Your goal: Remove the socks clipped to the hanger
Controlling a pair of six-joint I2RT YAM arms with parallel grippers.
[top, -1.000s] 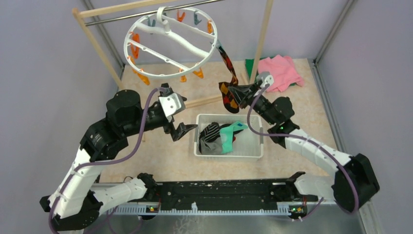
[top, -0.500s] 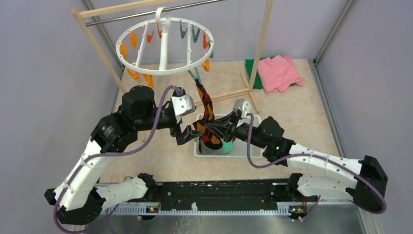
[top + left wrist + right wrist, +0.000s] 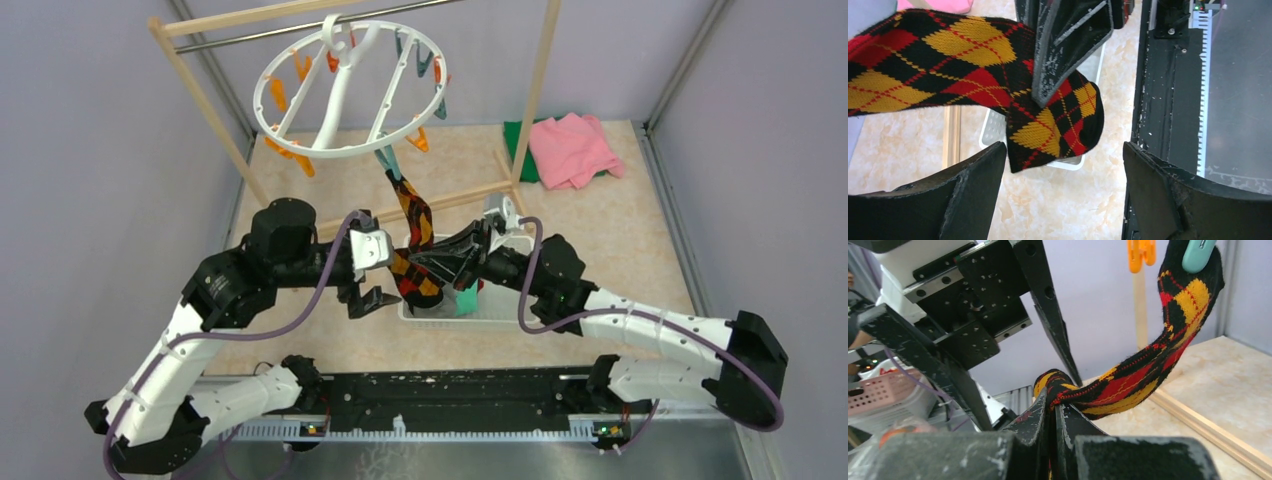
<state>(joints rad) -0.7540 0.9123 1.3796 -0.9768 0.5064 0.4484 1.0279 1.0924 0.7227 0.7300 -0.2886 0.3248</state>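
Note:
The white round hanger (image 3: 350, 90) hangs tilted from the rack rail, with orange and teal clips on it. One red-black-orange argyle sock (image 3: 415, 225) hangs from a teal clip (image 3: 385, 160). My right gripper (image 3: 425, 262) is shut on the sock's lower part, above the basket's left end. In the right wrist view the sock (image 3: 1148, 375) runs from my shut gripper (image 3: 1053, 407) up to the teal clip (image 3: 1198, 252). My left gripper (image 3: 365, 300) is open and empty, just left of the sock's toe (image 3: 1058, 130). Other socks (image 3: 467, 298) lie in the basket.
A white slotted basket (image 3: 500, 322) stands in front of the arms. The wooden-and-metal rack has a post (image 3: 535, 90) and a floor bar (image 3: 470, 195) behind the basket. Pink (image 3: 570, 148) and green (image 3: 515, 135) cloths lie at the back right.
The hanger has swung and tilted up to the right. My right gripper has pulled the argyle sock from back right to over the basket. My left gripper has moved down a little.

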